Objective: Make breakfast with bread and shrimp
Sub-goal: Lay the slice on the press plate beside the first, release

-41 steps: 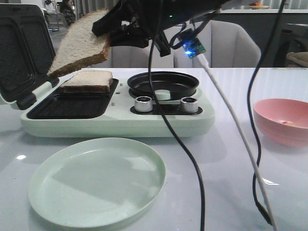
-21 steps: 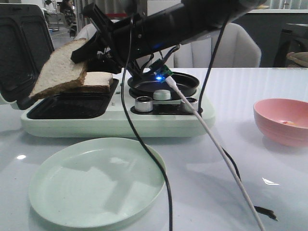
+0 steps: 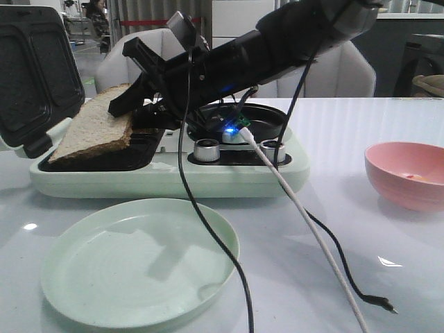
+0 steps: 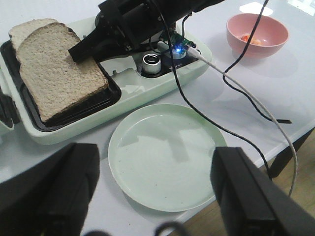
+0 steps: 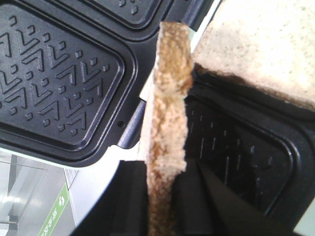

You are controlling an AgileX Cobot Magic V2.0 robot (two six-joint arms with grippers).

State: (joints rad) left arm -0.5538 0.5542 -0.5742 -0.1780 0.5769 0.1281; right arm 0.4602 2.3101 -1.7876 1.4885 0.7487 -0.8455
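Holding a bread slice [image 3: 94, 132] by its edge, right gripper [image 3: 135, 104] clamped on the crust at upper left of the front frame, slice tilted down onto the dark lower plate of the sandwich maker [image 3: 166, 177]. Overlapping a second slice [image 4: 27, 28] already in the tray, near the top left corner of the left wrist frame. Judged light, soft and floppy; sagging likely if gripped at one corner, crumb easily torn or dented, so best taken at the firmer brown crust with light pressure. Left gripper [image 4: 152, 194] spread wide and empty, hanging above the pale green plate [image 4: 167, 157] at lower centre. Shrimp [image 4: 248, 37] apparently in the pink bowl [image 4: 256, 29] at upper right, seen only as orange bits; front view shows just a faint speck inside the rim. Right wrist view gives the slice edge-on between the fingers [image 5: 133, 201] and the patterned open lid [image 5: 64, 73], detail absent elsewhere; left wrist view alone shows both slices from above and their overlap.
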